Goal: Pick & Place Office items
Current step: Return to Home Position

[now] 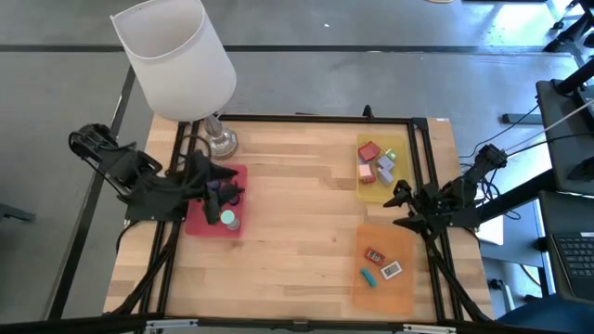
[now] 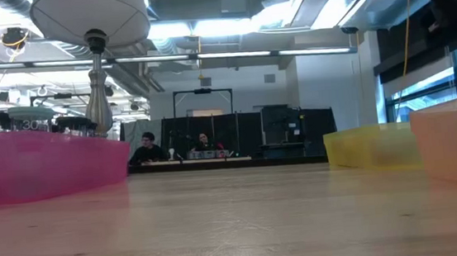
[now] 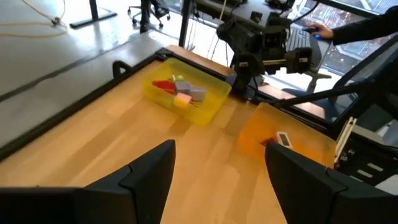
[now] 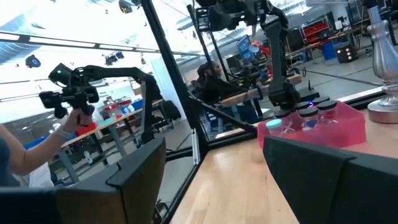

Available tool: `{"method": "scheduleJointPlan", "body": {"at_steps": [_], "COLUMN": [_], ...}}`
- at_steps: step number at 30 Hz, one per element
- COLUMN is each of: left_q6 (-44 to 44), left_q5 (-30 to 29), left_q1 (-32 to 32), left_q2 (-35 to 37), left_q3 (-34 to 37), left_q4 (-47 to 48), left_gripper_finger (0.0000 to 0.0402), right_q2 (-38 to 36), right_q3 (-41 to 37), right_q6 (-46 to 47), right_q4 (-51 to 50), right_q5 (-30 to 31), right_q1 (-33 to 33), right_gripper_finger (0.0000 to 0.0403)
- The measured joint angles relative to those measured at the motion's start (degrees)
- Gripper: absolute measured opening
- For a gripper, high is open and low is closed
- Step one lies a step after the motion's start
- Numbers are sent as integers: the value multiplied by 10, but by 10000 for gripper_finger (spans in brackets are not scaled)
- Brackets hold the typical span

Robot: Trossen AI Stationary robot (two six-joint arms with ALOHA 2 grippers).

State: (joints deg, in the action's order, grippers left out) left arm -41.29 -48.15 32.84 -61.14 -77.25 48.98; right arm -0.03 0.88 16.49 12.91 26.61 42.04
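The office items lie sorted, round pieces point(image 1: 229, 220) in the left red bin point(image 1: 197, 223), blocks point(image 1: 376, 165) in the far-right yellow bin point(image 1: 371, 191), rectangles point(image 1: 375, 255) in the near-right orange bin point(image 1: 390, 297), so the left gripper point(image 1: 230, 193) over the red bin and the right gripper point(image 1: 399, 206) beside the right-hand bins, both spread and empty, likely need only retract home.

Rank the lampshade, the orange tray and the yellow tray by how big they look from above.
1. lampshade, largest, though it sits nearest the camera
2. orange tray
3. yellow tray, slightly smaller

The wooden table point(image 1: 297, 232) bears a pink bin point(image 1: 200, 223), yellow bin point(image 1: 394, 190), orange bin point(image 1: 385, 297) and a lamp point(image 1: 176, 60).
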Motion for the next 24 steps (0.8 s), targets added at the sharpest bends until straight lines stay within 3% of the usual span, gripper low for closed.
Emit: {"method": "scheduleJointPlan", "body": {"at_steps": [5, 12, 16, 24], "left_q6": [-5, 107, 97, 186], "left_q5": [47, 218, 286, 313], "left_q1": [-4, -54, -103, -161], "left_q2": [-43, -106, -111, -47], "left_q3": [0, 0, 0, 10], "left_q4": [-70, -247, -229, -217], "left_gripper_finger": [246, 246, 246, 246], "right_q2": [0, 0, 0, 0], "right_q3": [0, 0, 0, 0], "right_q6": [0, 0, 5, 74], "right_q4": [-1, -1, -1, -48], "right_q5": [0, 0, 0, -5], "right_q1": [0, 0, 0, 0], "right_gripper_finger": [275, 275, 275, 275]}}
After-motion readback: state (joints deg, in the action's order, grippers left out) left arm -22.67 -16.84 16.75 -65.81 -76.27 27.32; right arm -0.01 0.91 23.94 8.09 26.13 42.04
